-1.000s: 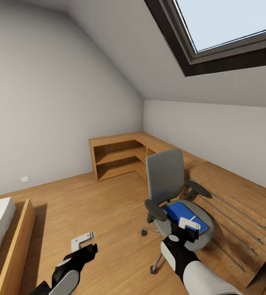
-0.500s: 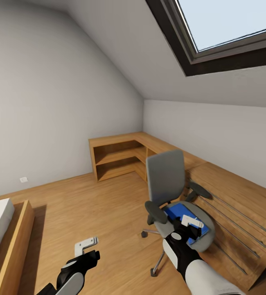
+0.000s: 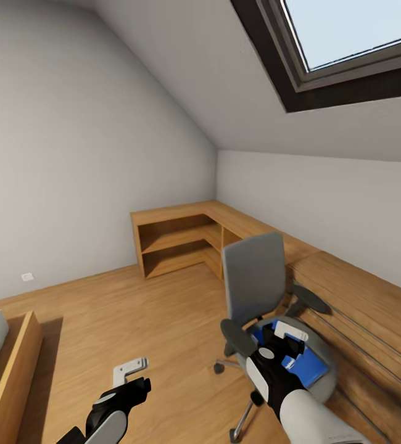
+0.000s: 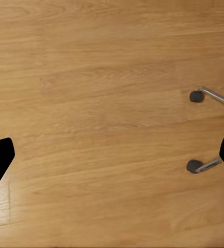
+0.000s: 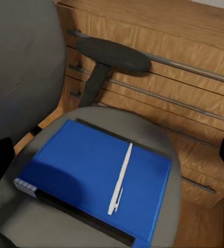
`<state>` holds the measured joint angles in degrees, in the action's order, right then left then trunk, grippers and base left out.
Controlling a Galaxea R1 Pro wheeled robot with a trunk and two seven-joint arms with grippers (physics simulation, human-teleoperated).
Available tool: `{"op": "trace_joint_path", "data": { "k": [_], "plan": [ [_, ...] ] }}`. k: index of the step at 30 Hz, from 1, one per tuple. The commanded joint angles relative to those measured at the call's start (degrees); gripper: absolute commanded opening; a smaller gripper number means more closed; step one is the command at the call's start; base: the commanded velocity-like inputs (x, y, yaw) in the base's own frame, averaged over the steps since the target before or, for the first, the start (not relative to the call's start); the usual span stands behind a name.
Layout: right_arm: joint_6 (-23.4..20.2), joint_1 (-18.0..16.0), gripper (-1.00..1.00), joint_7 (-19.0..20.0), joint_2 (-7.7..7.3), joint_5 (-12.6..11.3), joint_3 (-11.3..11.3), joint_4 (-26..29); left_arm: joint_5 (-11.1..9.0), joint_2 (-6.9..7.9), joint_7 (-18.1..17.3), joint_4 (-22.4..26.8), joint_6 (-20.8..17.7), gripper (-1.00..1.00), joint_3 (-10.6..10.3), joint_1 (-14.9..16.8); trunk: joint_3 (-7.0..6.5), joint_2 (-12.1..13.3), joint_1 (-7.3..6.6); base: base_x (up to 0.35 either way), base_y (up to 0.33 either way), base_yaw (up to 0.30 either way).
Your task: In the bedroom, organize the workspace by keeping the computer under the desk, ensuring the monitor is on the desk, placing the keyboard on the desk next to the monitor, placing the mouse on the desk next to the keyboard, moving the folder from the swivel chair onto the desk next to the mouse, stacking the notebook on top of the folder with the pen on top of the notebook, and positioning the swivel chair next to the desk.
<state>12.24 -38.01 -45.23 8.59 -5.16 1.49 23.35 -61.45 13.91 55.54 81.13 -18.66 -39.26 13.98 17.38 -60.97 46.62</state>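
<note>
The grey swivel chair stands on the wood floor beside a low wooden drawer front. On its seat lies the blue folder, with the white pen resting on top of it. My right gripper hovers just above the seat, open, and covers part of the folder in the head view. In the right wrist view its two dark fingertips stand wide apart on either side of the folder, right gripper. My left gripper hangs open over bare floor, left gripper.
The chair's black armrest rises beside the folder. Two chair castors sit near the left hand. A wooden drawer chest with long metal handles runs along the right wall, a corner shelf unit stands behind, and a bed frame is at the left.
The whole view has shifted slightly, with the chair now larger and lower right. My right gripper stays above the folder, a little further over the seat. The left gripper has barely moved.
</note>
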Motion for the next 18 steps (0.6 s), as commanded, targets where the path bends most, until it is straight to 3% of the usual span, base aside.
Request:
{"op": "trace_joint_path", "data": {
  "k": [1,10,18],
  "plan": [
    [0.42,-0.04,1.00,-0.10,-0.03,-0.55,0.17,0.04,-0.18,0.05,0.36,0.08,-0.22,1.00,-0.11,0.08,0.08,-0.05,0.03,0.133,0.000,0.000],
    [0.29,-0.04,1.00,-0.12,-0.07,-0.66,0.04,0.29,-0.17,0.11,0.36,0.08,0.84,1.00,-0.07,0.08,0.08,-0.05,0.03,0.063,0.000,0.000],
    [0.01,-0.04,1.00,-0.08,-1.49,-2.47,-0.63,0.37,-0.12,0.14,0.36,0.00,0.98,1.00,-0.03,0.08,0.08,-0.05,0.03,0.249,0.000,0.000]
  ]
}}
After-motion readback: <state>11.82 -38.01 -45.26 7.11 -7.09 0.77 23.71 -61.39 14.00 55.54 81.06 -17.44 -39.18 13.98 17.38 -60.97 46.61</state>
